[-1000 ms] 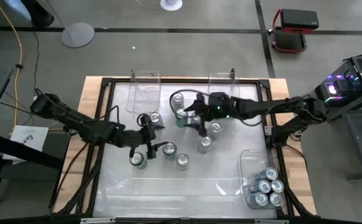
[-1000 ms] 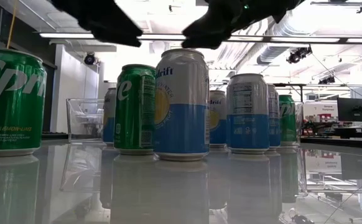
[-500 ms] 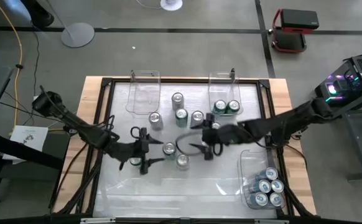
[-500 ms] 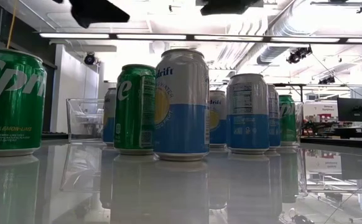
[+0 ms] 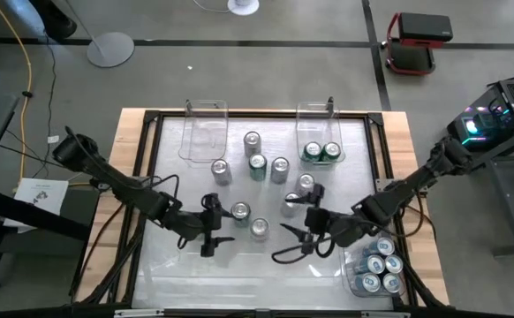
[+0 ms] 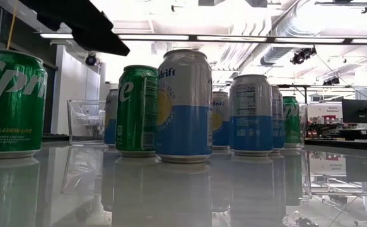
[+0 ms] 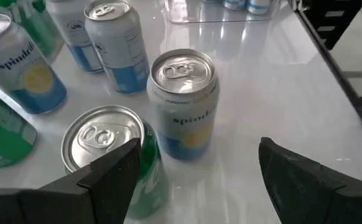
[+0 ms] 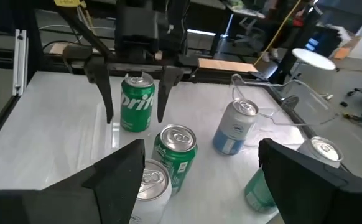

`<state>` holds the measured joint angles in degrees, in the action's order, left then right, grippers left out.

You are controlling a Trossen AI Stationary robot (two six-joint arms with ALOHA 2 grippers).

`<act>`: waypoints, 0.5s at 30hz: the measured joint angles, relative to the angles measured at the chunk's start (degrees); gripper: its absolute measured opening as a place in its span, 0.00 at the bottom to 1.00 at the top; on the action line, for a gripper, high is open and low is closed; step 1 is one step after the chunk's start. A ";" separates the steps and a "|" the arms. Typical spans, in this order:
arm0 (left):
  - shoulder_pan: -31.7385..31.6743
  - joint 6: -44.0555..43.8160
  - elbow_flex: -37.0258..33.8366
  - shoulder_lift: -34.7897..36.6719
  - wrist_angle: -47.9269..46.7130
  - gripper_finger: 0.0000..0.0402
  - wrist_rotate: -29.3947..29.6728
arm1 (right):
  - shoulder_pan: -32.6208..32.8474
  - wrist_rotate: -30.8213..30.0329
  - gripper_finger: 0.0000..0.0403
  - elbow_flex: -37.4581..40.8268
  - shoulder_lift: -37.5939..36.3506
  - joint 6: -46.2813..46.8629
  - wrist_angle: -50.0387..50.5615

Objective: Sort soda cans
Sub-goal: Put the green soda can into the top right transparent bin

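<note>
Nearest the front edge, the left gripper (image 5: pixel 211 228) is moving above can height over the white table (image 5: pixel 239 274), fingers spread wide with nothing pinched between them; the right gripper (image 5: pixel 298 240) is found across from it, just beside the clear bin (image 5: pixel 349 231) at the front right, also spread wide and empty.

That bin is loaded with several blue-and-silver cans (image 5: pixel 379 265).

Just past the grippers, a loose bunch of soda cans (image 5: pixel 259 228) is left standing on the table; in the left wrist view a blue-and-white can (image 7: pixel 183 102) is seen upright right ahead of the fingers, with a green can (image 7: pixel 106 155) just beside it; in the right wrist view a green Sprite can (image 8: pixel 136 102) is framed between the left gripper's open fingers, not touched as far as can be told.

In the low view a green Sprite can (image 6: pixel 12 104) is planted at the near left, then a green can (image 6: pixel 137 110) and a tall blue-and-white one (image 6: pixel 184 106) side by side.

Further back, more cans (image 5: pixel 255 164) are clustered mid-table; two green cans (image 5: pixel 321 153) are sat in the far right bin (image 5: pixel 319 113); the far left bin (image 5: pixel 206 119) is set beside it.
</note>
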<state>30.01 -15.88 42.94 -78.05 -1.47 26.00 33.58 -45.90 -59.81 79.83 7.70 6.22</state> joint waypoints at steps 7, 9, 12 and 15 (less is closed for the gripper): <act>-1.95 -1.87 0.00 -0.08 -4.43 0.75 -0.40 | 0.97 -3.54 0.75 0.00 0.02 0.16 -0.35; -3.06 -4.68 0.18 0.00 -7.95 0.75 -1.89 | 0.92 -3.59 0.75 0.00 0.02 1.17 -0.37; -4.87 -7.38 0.07 -0.03 -12.68 0.75 -3.21 | 0.92 -3.56 0.75 0.00 0.02 1.85 -0.36; -6.50 -5.07 -0.10 -0.26 -12.68 0.75 -3.45 | 0.92 -3.56 0.75 0.00 0.04 2.76 -0.18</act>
<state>23.50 -20.95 42.84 -78.31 -14.15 22.55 34.50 -49.46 -59.81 79.88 10.46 6.04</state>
